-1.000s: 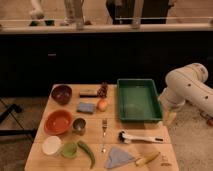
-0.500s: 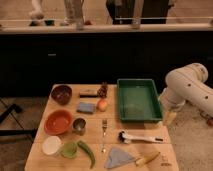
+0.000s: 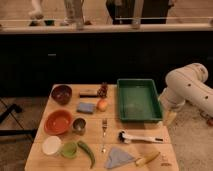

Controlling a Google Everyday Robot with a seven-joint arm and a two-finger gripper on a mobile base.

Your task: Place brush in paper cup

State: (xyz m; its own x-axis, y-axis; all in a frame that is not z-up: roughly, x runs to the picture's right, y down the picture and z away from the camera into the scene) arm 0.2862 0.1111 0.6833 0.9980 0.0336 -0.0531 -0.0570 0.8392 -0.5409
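Note:
The brush (image 3: 141, 137) lies flat on the wooden table (image 3: 165, 150) at the front right, with its white handle pointing right and its black bristle head (image 3: 123, 135) to the left. The paper cup (image 3: 51, 145), small and white, stands at the table's front left corner, far from the brush. My white arm (image 3: 187, 87) reaches in from the right. My gripper (image 3: 170, 118) hangs beside the table's right edge, right of the green tray and above and to the right of the brush, touching neither.
A green tray (image 3: 138, 100) sits at the back right. An orange bowl (image 3: 58, 121), a metal cup (image 3: 78, 125), a green cup (image 3: 69, 149) and a green chili (image 3: 87, 152) crowd the paper cup. A fork (image 3: 104, 133), blue cloth (image 3: 117, 158) and yellow banana (image 3: 148, 159) lie near the brush.

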